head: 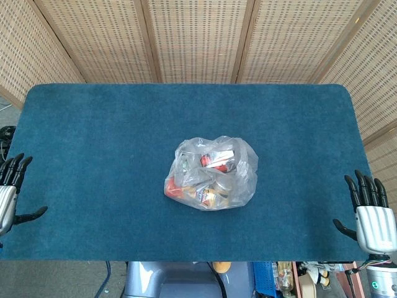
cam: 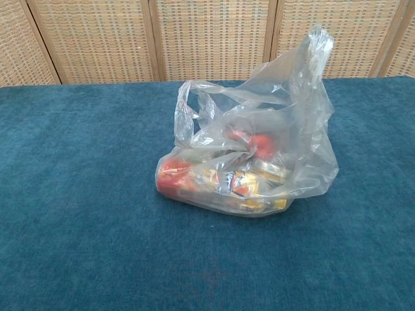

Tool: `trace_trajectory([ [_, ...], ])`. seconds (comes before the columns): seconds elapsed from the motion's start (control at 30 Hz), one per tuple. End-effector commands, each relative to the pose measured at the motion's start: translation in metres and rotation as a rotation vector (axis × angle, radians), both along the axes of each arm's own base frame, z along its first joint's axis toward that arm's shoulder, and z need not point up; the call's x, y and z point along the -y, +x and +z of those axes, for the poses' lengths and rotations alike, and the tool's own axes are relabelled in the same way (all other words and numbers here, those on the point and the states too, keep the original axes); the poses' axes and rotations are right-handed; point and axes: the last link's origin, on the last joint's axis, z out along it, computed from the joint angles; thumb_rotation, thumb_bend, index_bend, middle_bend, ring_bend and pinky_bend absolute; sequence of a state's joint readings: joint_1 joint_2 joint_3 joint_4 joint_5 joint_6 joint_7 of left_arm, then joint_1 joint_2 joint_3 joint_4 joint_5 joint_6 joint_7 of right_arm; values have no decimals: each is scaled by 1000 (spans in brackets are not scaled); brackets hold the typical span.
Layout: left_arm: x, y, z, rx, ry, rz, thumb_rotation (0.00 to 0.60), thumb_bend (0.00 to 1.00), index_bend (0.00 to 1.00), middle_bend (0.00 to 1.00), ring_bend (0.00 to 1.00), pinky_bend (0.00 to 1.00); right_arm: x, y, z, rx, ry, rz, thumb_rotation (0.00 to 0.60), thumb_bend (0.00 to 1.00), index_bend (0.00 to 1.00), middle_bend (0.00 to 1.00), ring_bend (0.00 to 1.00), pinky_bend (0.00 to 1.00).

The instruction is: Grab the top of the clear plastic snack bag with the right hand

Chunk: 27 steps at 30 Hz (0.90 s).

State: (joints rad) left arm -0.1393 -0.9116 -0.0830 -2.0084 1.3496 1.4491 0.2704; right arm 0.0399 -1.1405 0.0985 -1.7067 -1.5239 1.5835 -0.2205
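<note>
A clear plastic snack bag (head: 211,172) (cam: 249,149) sits near the middle of the blue table (head: 111,136), holding red, orange and yellow packets. Its loose top stands up, with one handle loop at the left and a tall peak at the right in the chest view. My right hand (head: 371,214) hangs at the table's right front edge, fingers spread, holding nothing, far from the bag. At the left front edge my left hand (head: 11,189) is likewise spread and empty. Neither hand shows in the chest view.
Woven wicker screens (head: 198,37) stand behind the table. Blue cloth covers the whole tabletop (cam: 78,194). Below the front edge lie the robot's base and some clutter (head: 279,276).
</note>
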Motion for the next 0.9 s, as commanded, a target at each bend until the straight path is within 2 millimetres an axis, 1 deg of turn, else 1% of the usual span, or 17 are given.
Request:
trace_trajectory([
  [0.03, 0, 0, 0, -2, 1, 1, 600, 131, 0, 0, 0, 0, 0, 0, 0, 9, 9, -3, 600, 0, 0, 0, 0, 0],
  [0.27, 1, 0, -1, -1, 2, 2, 600, 131, 0, 0, 0, 0, 0, 1, 0, 33, 31, 2, 600, 0, 0, 0, 0, 0],
  [0.33, 1, 1, 0, 0, 5, -1, 600, 131, 0, 0, 0, 0, 2, 3, -2, 72, 61, 5, 600, 0, 0, 0, 0, 0],
  [0.4, 2, 0, 0, -1, 4, -3, 600, 132, 0, 0, 0, 0, 6, 7, -6, 148, 112, 9, 600, 0, 0, 0, 0, 0],
  [0.53, 1, -1, 0, -3, 7, 6, 600, 133, 0, 0, 0, 0, 19, 19, -17, 314, 283, 47, 600, 0, 0, 0, 0, 0],
  [0.57, 0, -2, 0, -1, 11, 10, 600, 133, 0, 0, 0, 0, 25, 23, -21, 367, 357, 63, 600, 0, 0, 0, 0, 0],
  [0.7, -2, -2, 0, 0, 16, 19, 600, 132, 0, 0, 0, 0, 42, 36, -34, 502, 543, 98, 600, 0, 0, 0, 0, 0],
  [0.73, -3, -2, 0, -1, 18, 22, 600, 132, 0, 0, 0, 0, 49, 42, -37, 547, 599, 106, 600, 0, 0, 0, 0, 0],
  [0.9, -6, -4, -2, -5, 11, 34, 600, 132, 0, 0, 0, 0, 74, 59, -44, 698, 722, 124, 600, 0, 0, 0, 0, 0],
])
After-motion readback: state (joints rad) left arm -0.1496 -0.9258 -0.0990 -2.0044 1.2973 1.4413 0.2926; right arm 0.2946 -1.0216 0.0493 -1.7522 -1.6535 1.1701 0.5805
